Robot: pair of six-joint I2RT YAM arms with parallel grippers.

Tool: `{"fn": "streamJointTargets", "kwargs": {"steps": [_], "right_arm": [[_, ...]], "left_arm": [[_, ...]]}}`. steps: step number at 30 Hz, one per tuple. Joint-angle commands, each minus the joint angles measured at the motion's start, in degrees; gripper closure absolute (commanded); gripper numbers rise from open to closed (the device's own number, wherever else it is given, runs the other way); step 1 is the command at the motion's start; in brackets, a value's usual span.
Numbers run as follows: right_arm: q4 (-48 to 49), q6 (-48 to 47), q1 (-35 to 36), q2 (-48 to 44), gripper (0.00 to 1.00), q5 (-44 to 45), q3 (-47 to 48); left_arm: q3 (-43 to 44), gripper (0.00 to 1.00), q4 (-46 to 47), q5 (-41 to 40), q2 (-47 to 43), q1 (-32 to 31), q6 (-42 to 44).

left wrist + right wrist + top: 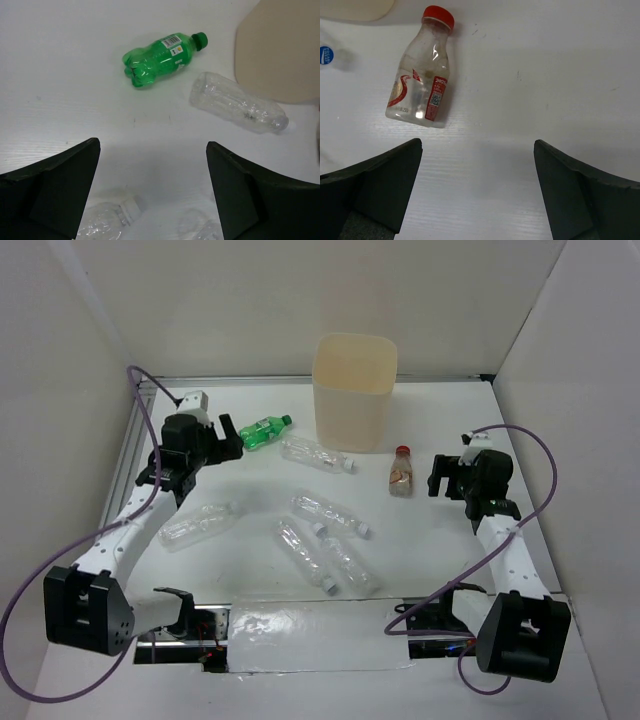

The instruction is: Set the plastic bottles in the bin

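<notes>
The cream bin (354, 390) stands upright at the back centre of the table. A green bottle (265, 431) lies to its left, just ahead of my open left gripper (228, 436). In the left wrist view the green bottle (160, 57) and a clear bottle (235, 102) lie beyond the empty left gripper (152, 145), with the bin (280, 50) at the upper right. A short red-capped bottle (401, 471) lies right of the bin. My right gripper (435, 476) is open beside it. In the right wrist view this bottle (422, 80) lies ahead and left of the right gripper (477, 145). Several clear bottles (328, 511) lie mid-table.
A clear plastic sheet (310, 635) covers the near edge between the arm bases. White walls enclose the table on three sides, with a metal rail (130, 455) along the left. Another clear bottle (199, 526) lies by the left arm.
</notes>
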Motion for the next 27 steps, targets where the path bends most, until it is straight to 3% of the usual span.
{"fn": "streamJointTargets", "kwargs": {"steps": [1,8,9,10,11,13,14,15,17,18,19,23,27], "right_arm": [[4.0,1.7,-0.1,-0.1,0.01,3.3,1.4],[3.7,-4.4,-0.6,0.4,0.01,-4.0,0.4],[1.9,-5.2,-0.6,0.4,0.05,-5.5,0.4],[1.3,-6.0,-0.6,0.4,0.16,-7.4,0.4],[0.7,-6.9,-0.6,0.4,0.40,-10.2,1.1],[0.2,-7.5,-0.6,0.4,0.52,-11.7,1.6],[0.2,-8.0,-0.6,1.0,0.52,-12.3,1.6],[0.2,-8.0,-0.6,1.0,0.45,-12.3,1.6],[-0.3,-8.7,-0.6,1.0,0.18,-12.9,1.6],[-0.3,-9.5,-0.6,1.0,0.08,-12.9,1.6],[-0.9,-9.5,-0.6,1.0,0.00,-13.7,1.6],[-1.5,-10.0,-0.6,1.5,0.00,-15.1,1.6],[-2.5,-10.0,-0.6,2.2,0.00,-15.7,2.7]], "left_arm": [[1.7,0.00,-3.4,6.2,2.8,0.2,0.0],[6.8,0.00,-2.0,8.8,8.2,-0.9,6.7],[7.6,0.00,-2.0,8.2,10.3,-0.9,7.2],[8.4,0.02,-2.0,8.2,11.3,-0.9,8.0],[9.2,0.04,-2.0,8.2,12.4,-0.9,9.8],[11.9,0.12,-2.0,8.2,15.8,-1.5,11.3],[12.8,0.18,-2.0,7.7,17.0,-1.5,12.9],[14.9,0.35,-2.0,7.1,18.3,-2.3,13.7],[18.9,0.52,-3.9,5.8,22.6,-2.8,15.9],[20.3,0.56,-4.5,4.9,24.0,-3.3,16.6],[21.6,0.56,-4.5,4.3,25.5,-3.3,17.4],[27.6,0.08,-5.6,0.9,34.2,-5.0,20.5],[34.6,0.01,-6.3,-0.8,41.5,-6.7,24.8]]}}
